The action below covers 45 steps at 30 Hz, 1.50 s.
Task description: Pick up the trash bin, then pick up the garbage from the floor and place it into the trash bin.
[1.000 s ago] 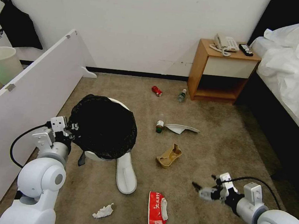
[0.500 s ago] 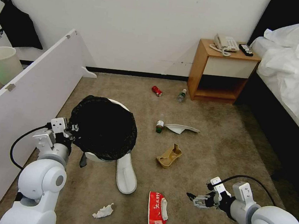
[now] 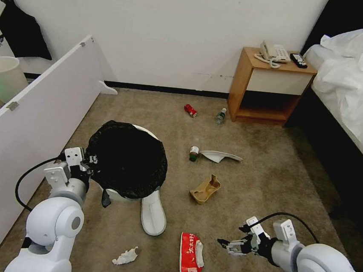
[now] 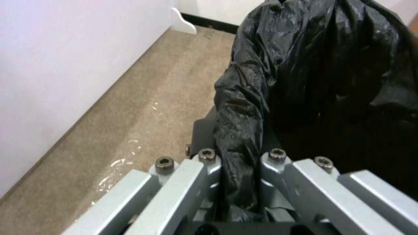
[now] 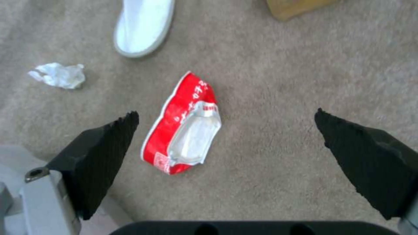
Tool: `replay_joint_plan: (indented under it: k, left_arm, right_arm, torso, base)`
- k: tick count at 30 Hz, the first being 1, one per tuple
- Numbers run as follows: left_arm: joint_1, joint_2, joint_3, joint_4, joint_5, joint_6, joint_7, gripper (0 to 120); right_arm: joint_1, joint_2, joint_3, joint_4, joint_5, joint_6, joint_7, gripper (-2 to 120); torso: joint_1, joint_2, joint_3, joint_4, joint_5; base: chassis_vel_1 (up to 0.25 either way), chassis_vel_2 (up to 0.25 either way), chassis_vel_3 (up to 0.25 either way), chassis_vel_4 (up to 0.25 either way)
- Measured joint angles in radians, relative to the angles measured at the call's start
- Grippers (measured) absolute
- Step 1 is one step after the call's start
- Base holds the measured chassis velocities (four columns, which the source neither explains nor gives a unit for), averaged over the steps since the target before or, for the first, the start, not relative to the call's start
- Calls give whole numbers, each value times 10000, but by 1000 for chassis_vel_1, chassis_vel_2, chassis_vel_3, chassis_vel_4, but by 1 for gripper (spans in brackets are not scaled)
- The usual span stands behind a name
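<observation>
The trash bin, white with a crinkled black bag over its rim, is held above the carpet at the left. My left gripper is shut on its left rim, the bag pinched between the fingers. Garbage lies on the floor: a red snack packet, a white slipper, a crumpled tissue, a brown cup carrier, a second slipper, a small bottle, a red can and another bottle. My right gripper hangs open just right of the packet.
A white panel runs along the left, with a pale unlined bin behind it. A wooden nightstand stands against the back wall and a bed fills the right side. Open carpet lies between bin and bed.
My right gripper has come down and leftward toward the red packet. The left gripper and the bin have shifted slightly lower and rightward in the view.
</observation>
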<state>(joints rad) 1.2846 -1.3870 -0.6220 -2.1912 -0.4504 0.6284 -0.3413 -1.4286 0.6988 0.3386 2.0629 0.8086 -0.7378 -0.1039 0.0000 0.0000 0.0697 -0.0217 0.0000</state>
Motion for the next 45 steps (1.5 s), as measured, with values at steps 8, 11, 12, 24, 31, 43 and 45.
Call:
replay_joint_plan:
  k: [8,11,12,24,31,43,45]
  left_arm:
    - [13,-31,-11,63,46,-46,21,4]
    - [-2,-45,6,89,57,-50,23,4]
    - [-2,-45,6,89,57,-50,23,4]
    - [27,-101,26,168,127,-111,53,4]
    - [-19,-131,45,191,168,-116,59,4]
    - [-68,-188,60,265,215,-123,65,4]
    - [-66,-193,58,274,222,-128,66,4]
  right_arm:
    - [826,504,-1034,-1159,19,12,389,100]
    - [1108,695,-1361,-1554,-29,15,489,100]
    - [1108,695,-1361,-1554,-29,15,489,100]
    - [2258,1230,-2472,-2260,-103,23,775,100]
    - [2682,1434,-2873,-2509,-143,24,748,100]
    - [2901,1662,-3178,-3203,-420,72,645,100]
    - [2966,1726,-3270,-3371,-506,121,618,100]
  torso:
    - [1,0,0,-2,0]
    - [0,0,0,-2,-1]
    - [0,0,0,-2,-1]
    - [0,0,0,-1,-1]
    - [0,0,0,-1,-1]
    - [0,0,0,-2,0]
    - [0,0,0,-2,0]
  base:
    - [0,0,0,0]
    - [0,0,0,0]
    - [0,0,0,0]
    - [0,0,0,0]
    - [0,0,0,0]
    - [0,0,0,0]
    - [0,0,0,0]
